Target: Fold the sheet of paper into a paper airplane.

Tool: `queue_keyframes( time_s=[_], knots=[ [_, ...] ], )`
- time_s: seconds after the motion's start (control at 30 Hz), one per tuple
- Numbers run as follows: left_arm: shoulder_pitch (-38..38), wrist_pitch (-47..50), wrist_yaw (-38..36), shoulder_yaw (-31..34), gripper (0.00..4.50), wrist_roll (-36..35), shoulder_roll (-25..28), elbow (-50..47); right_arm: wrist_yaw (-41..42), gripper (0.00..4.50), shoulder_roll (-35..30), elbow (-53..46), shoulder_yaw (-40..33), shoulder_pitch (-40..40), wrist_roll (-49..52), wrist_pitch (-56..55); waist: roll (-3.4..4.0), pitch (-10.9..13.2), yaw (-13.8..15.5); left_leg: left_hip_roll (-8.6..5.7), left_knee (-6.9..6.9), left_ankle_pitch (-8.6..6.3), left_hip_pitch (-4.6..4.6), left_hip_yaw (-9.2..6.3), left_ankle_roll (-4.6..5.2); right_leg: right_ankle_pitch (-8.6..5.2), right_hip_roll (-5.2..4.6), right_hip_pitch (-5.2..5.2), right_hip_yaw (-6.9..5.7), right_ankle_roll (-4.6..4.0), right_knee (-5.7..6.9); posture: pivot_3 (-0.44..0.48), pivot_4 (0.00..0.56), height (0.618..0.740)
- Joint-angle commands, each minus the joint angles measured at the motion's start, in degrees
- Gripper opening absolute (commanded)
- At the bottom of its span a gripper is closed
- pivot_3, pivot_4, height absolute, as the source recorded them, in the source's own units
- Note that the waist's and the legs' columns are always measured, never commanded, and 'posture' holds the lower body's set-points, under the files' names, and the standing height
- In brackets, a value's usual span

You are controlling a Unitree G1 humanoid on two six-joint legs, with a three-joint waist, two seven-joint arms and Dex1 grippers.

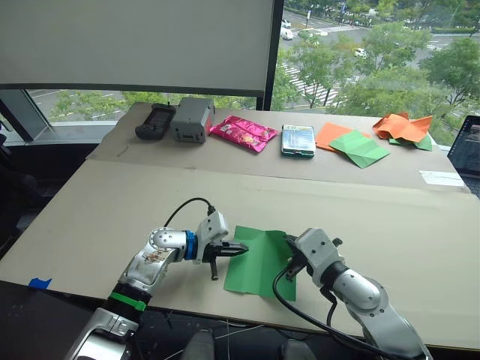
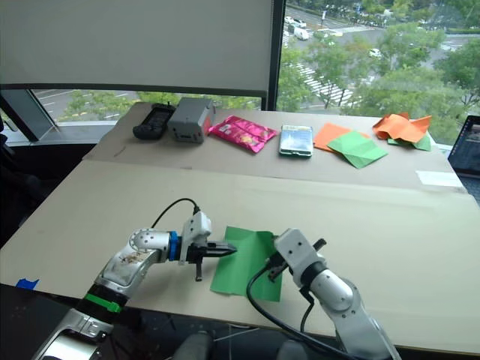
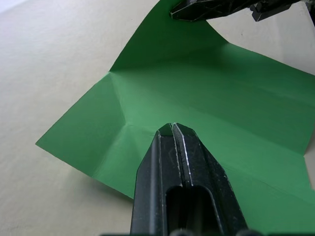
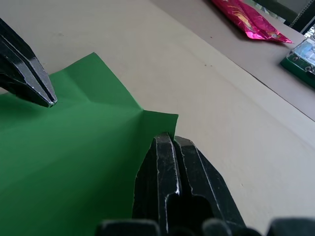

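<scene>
Both black pincers press fingers together: left pincer (image 1: 238, 248) tips over the creased, thin green sheet of paper (image 1: 259, 262), right pincer (image 1: 289, 241) at its far corner, on the matte beige counter (image 1: 360, 217).

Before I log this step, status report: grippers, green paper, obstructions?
Left gripper shut, tip over the bright green creased sheet of paper. Right gripper shut at its far right edge. Sheet mostly on table, far right corner lifted, unfolded. Nothing in the way.

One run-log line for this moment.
sheet of paper: right side lifted, creased, unfolded | left gripper: shut, at left edge | right gripper: shut, at far right corner
</scene>
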Motion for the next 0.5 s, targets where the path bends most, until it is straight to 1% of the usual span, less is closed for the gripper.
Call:
queue_keyframes(
  time_s=[0.03, 0.23, 0.5],
  knots=[
    [-0.2, -2.7, -0.1, -1.0, 0.0, 2.1, 0.6, 0.3, 2.3, 0.01, -0.9, -2.3, 0.7, -1.1, -0.6, -1.0, 0.0, 0.0, 0.0, 0.0, 0.0, 0.0, 0.0, 0.0, 0.0, 0.0, 0.0, 0.01, 0.0, 0.0, 0.0, 0.0, 0.15, 0.713],
    [0.1, -5.2, -0.2, -2.5, 0.0, 4.9, 1.2, 2.1, 5.8, 0.01, -2.4, -2.1, 2.2, -1.9, -0.9, -0.6, -0.01, 0.0, 0.0, 0.0, 0.0, 0.0, 0.02, 0.0, 0.0, 0.0, 0.0, 0.05, 0.0, 0.0, 0.0, 0.0, 0.15, 0.713],
    [1.1, -5.9, -0.2, -2.8, 0.0, 5.6, 1.3, 1.9, 9.7, 0.01, -2.6, -2.2, 3.3, -3.0, 0.7, 2.5, -0.02, 0.0, 0.0, 0.0, 0.0, 0.0, 0.04, 0.0, 0.0, 0.0, 0.0, 0.06, 0.0, 0.0, 0.0, 0.0, 0.15, 0.713]
  ],
)
